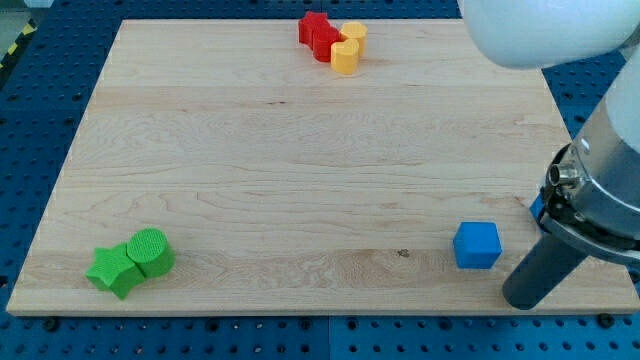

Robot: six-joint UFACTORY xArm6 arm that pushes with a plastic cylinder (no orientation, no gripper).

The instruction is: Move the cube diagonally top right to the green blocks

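Observation:
A blue cube (476,245) lies on the wooden board (300,160) at the view's lower right. Two green blocks sit at the lower left: a green star shape (113,270) touching a green cylinder (150,251). My tip (523,299) rests on the board just right of and below the blue cube, a small gap apart from it. The dark rod rises up and to the right into the arm (600,190).
At the view's top middle, two red blocks (319,33) touch two yellow blocks (348,48). A small piece of another blue thing (537,207) shows at the board's right edge, mostly hidden behind the arm. The board lies on a blue perforated table.

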